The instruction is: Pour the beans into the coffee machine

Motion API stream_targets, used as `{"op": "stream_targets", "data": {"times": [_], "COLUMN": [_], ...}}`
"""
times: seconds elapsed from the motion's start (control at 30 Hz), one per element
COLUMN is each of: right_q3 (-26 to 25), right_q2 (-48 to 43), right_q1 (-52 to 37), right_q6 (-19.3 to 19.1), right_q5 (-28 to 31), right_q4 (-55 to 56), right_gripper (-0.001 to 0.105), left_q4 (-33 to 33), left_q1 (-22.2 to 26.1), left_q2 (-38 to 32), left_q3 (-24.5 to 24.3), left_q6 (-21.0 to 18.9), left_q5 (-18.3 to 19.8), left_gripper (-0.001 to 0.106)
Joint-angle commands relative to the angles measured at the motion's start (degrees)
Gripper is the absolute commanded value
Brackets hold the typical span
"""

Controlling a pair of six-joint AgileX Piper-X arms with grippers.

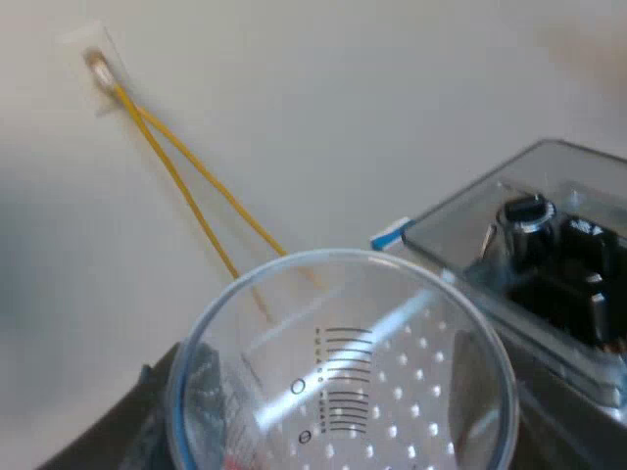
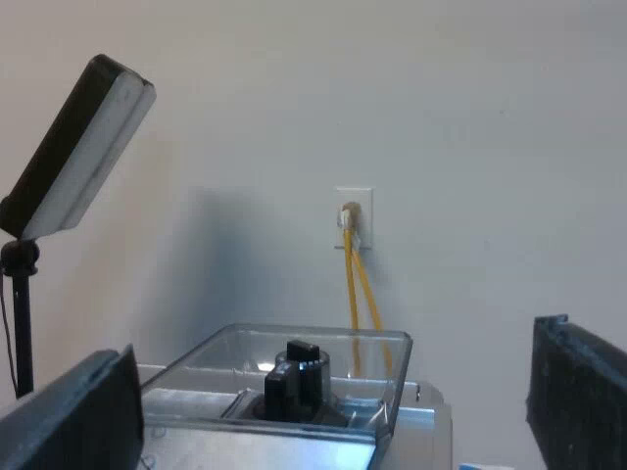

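The clear measuring glass (image 1: 343, 362) sits close up in my left gripper (image 1: 333, 446), which is shut on it; a dark finger (image 1: 191, 387) shows against its wall. I see printed scale marks on the glass and no beans inside it. Its rim hangs beside the espresso machine's clear bean hopper (image 1: 549, 245), a little short of the hopper's edge. Inside the hopper a black knob (image 1: 524, 220) stands up. My right gripper (image 2: 328, 392) is open, its two fingers spread wide with nothing between them, facing the bean hopper (image 2: 294, 377) from a short way off.
Two yellow cables (image 2: 358, 294) run down from a wall socket (image 2: 353, 217) behind the machine. A flat light panel (image 2: 78, 147) on a thin black stand rises beside the hopper. A plain pale wall lies behind everything.
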Motion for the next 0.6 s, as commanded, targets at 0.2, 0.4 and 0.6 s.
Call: {"op": "stream_targets", "data": {"times": [0.2,0.4,0.6], "right_q3": [-0.6,-0.6,-0.6], "right_q2": [-0.5,-0.5,-0.5], "right_q1": [0.1,0.1,0.1], "right_q6": [-0.2,-0.2,-0.2], "right_q5": [0.4,-0.3,-3.6], "right_q4": [2.0,2.4,2.4], "right_gripper": [0.081,0.081,0.081], "left_q4": [-0.2,0.3,2.4], "left_q1": [-4.3,-4.3,-4.3], "left_q2": [7.8,12.3,17.8], "left_q3": [-7.3,-12.4,-18.4], "left_q6": [4.5,4.7,5.3], "left_q5": [-6.5,-7.0,-7.3], "left_gripper": [0.005,0.005,0.005]}}
